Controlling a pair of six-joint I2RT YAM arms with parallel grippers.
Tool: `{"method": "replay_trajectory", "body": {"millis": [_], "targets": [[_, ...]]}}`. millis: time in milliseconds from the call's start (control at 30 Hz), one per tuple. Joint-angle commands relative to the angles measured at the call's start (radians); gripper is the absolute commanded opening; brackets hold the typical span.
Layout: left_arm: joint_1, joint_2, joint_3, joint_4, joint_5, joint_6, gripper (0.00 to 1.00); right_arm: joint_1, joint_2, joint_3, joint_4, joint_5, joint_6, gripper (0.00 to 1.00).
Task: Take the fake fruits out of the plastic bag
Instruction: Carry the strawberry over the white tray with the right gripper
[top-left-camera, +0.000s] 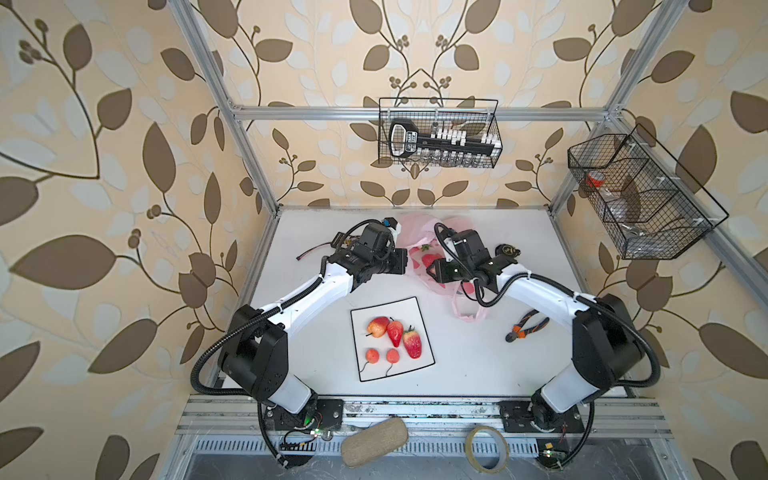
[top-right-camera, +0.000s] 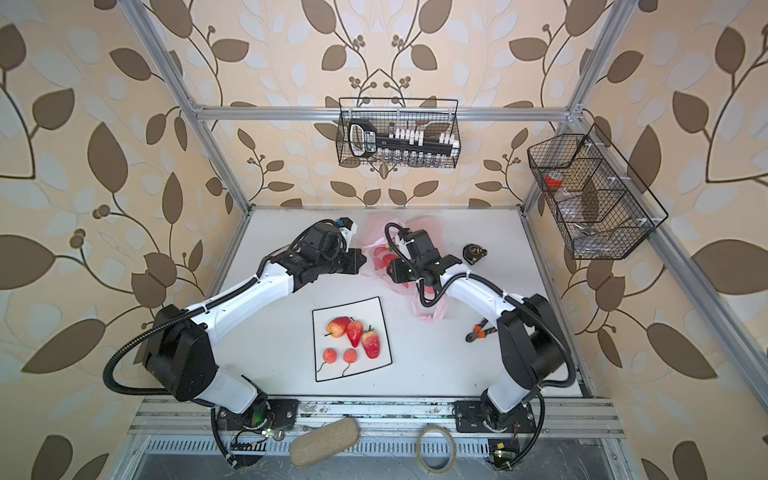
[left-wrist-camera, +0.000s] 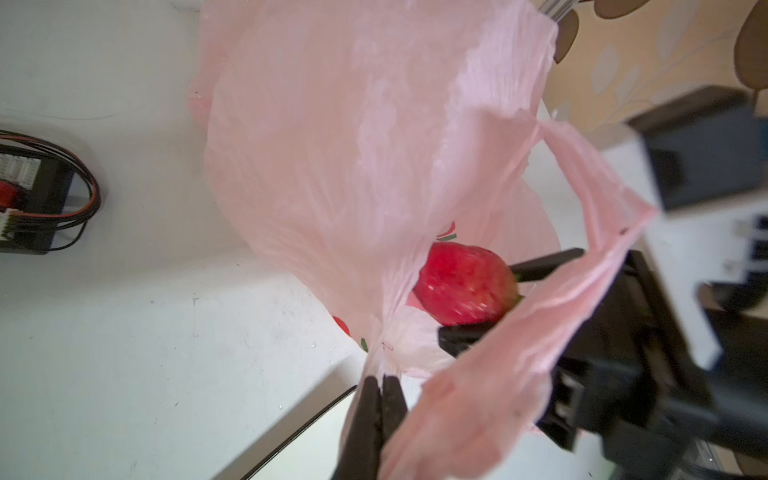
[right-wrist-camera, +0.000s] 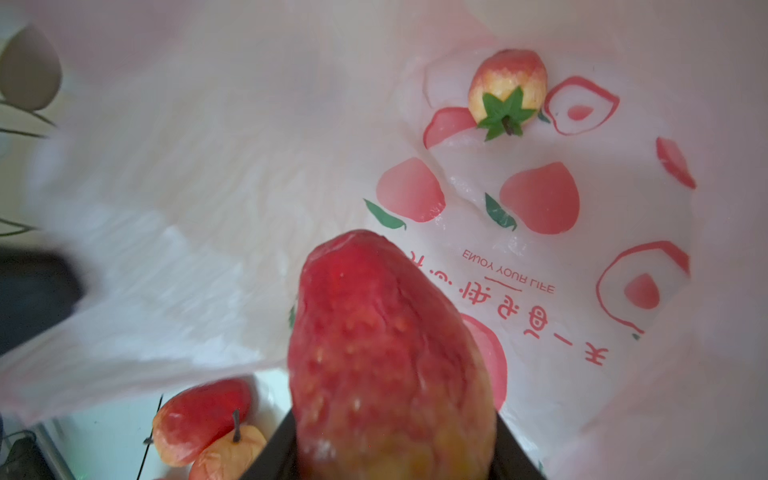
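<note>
Strawberry (right-wrist-camera: 390, 365) clamped in right jaws, left jaws pinched on plastic bag (left-wrist-camera: 353, 145) rim

– From where do both top views look?
– From high over the surface (top-left-camera: 478, 365), facing steeply down and toward the back wall. They share almost the whole scene: both arms, the white mat (top-left-camera: 403, 309) and the wire baskets (top-left-camera: 438, 133).
– And the wrist cameras?
– The left one sits very near, looking along its fingers (left-wrist-camera: 361, 419) at the plastic bag (left-wrist-camera: 332, 145). The right one looks into the bag's mouth, and a strawberry (right-wrist-camera: 386, 365) fills the near field. Both wrist views share the bag's inside.
</note>
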Motion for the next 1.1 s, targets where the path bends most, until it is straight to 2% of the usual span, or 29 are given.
{"method": "replay_trajectory", "body": {"millis": [0, 233, 467, 667, 1067], "targets": [[0.01, -0.012, 0.003, 0.042, 0.009, -0.03, 0.0, 0.046, -0.082, -0.091, 0.026, -0.054, -0.104, 0.32], [0.013, -0.011, 0.0, 0.048, 0.014, -0.034, 0.0, 0.187, -0.191, -0.195, 0.034, -0.064, -0.173, 0.33], [0.013, -0.032, -0.02, 0.05, 0.014, -0.036, 0.0, 0.28, -0.048, -0.13, -0.008, 0.021, -0.094, 0.33], [0.013, -0.049, -0.03, 0.04, 0.01, -0.027, 0.0, 0.298, 0.064, -0.082, -0.029, 0.109, -0.007, 0.34], [0.015, -0.063, -0.041, 0.036, 0.015, -0.022, 0.0, 0.304, 0.18, -0.054, -0.018, 0.111, 0.018, 0.39]]}}
